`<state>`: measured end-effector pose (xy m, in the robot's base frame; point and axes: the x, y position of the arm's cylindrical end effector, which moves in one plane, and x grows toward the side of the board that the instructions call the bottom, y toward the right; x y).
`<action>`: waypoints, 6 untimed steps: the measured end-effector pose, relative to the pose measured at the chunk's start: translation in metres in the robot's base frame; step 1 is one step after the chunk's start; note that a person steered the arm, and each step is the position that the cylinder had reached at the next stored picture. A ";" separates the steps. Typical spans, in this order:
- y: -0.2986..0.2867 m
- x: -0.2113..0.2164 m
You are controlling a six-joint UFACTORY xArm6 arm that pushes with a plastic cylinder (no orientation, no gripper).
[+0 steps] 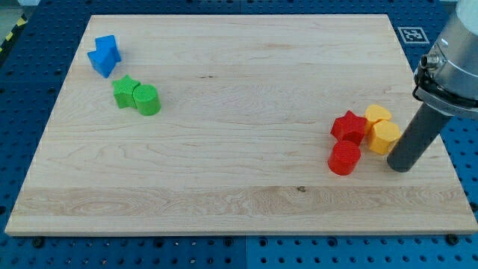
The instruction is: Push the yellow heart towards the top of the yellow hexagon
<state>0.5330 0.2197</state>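
My tip [399, 169] sits just right of the yellow hexagon [386, 137]; no fingers exist. Next: reposition beside the yellow heart [377, 114] behind it.

light: bright, even | shadows: soft, short | glare: faint on board [224, 112] | focus: sharp

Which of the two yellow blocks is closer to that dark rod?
The yellow hexagon, the lower one; my tip sits just to its right. The yellow heart lies above it.
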 end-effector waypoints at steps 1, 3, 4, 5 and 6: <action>0.000 -0.008; 0.000 -0.010; 0.000 -0.012; -0.002 -0.016; -0.008 -0.021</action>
<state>0.5125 0.2120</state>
